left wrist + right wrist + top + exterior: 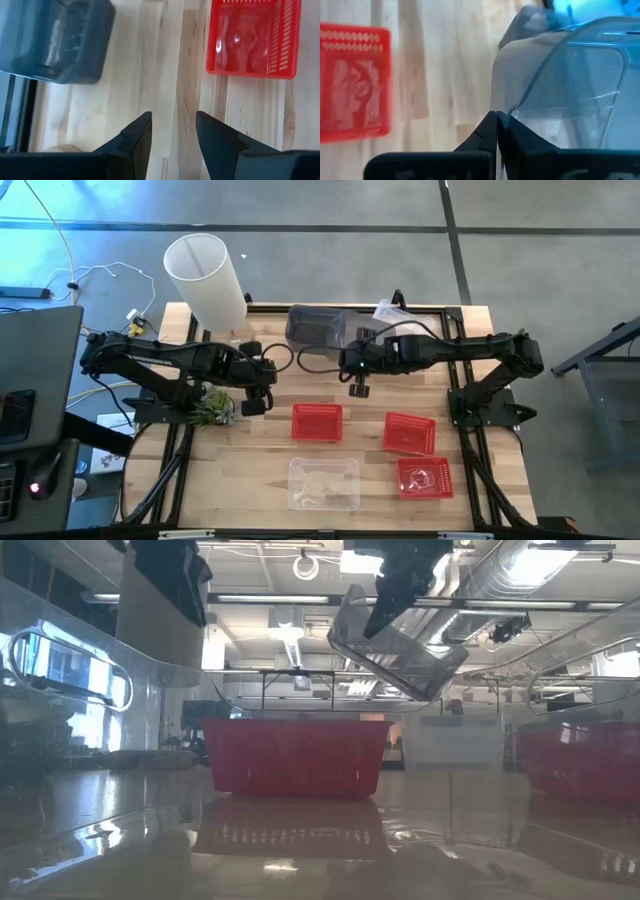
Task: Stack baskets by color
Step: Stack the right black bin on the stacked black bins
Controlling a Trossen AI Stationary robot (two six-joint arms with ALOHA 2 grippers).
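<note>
My right gripper (pixel 497 116) is shut on a clear basket (pixel 400 660) and hangs it in the air above the table's far middle, near a dark grey basket (pixel 312 328). My left gripper (pixel 172 127) stands open over bare wood at the left, nothing between its fingers, beside the plant. Three red baskets rest on their bottoms: one at mid-table (pixel 317 422), two at the right (pixel 410 432) (pixel 425 477). Another clear basket (pixel 323 483) sits on the wood near the front edge. My right gripper pinches the clear basket's thin wall at its rim (pixel 506 107) between the two fingers. The fingers slant down toward the table's left. The basket is lifted clear of the table and hangs tilted below the gripper (pixel 392 600).
A tall white lamp (pixel 205 275) stands at the far left corner, and a small green plant (pixel 212 408) sits by the left arm. Bare wood lies between the mid-table red basket and the dark grey basket.
</note>
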